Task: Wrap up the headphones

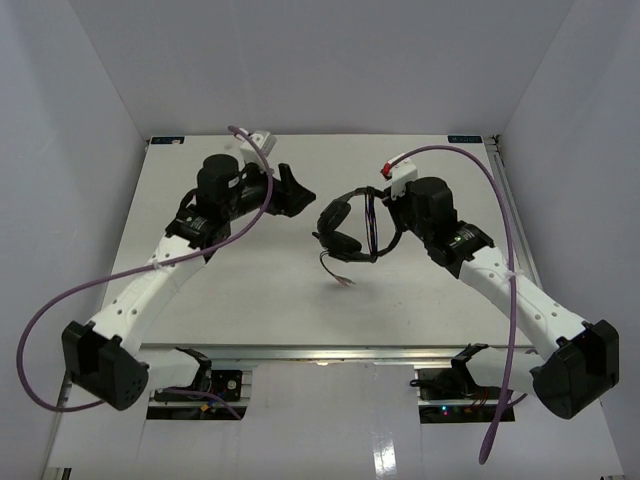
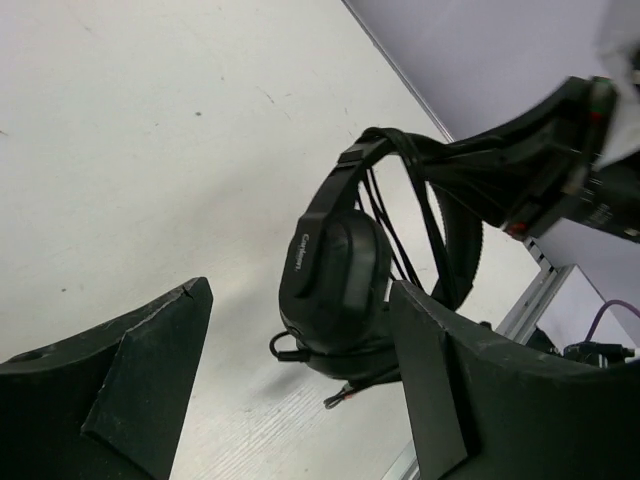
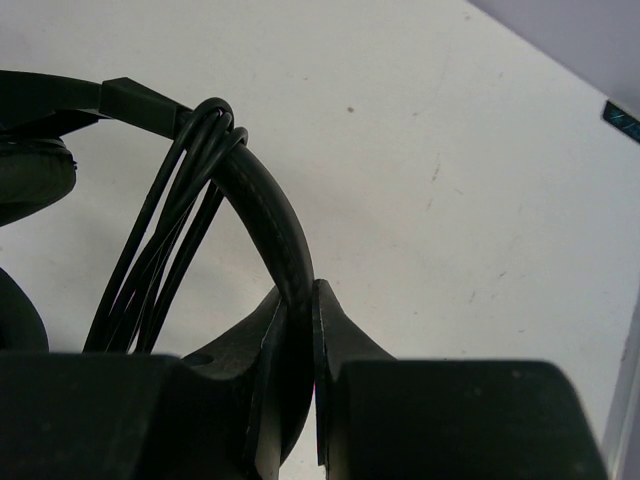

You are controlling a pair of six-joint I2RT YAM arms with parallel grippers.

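The black headphones (image 1: 345,226) hang above the table's middle, held by their arched headband (image 3: 262,205). My right gripper (image 1: 392,213) is shut on the headband, its jaws pinching the band (image 3: 298,300). Several turns of the thin black cord (image 3: 165,235) loop around the headband. The cord's loose end with its small coloured plugs (image 1: 344,280) dangles below the earcups. One earcup (image 2: 335,265) faces the left wrist camera. My left gripper (image 1: 292,190) is open and empty, to the left of the headphones and apart from them; its fingers (image 2: 130,370) frame the earcup.
Purple arm cables (image 1: 500,220) arc over both arms. The white table (image 1: 250,300) has a metal rail (image 1: 510,215) along its right edge. White walls enclose the back and sides.
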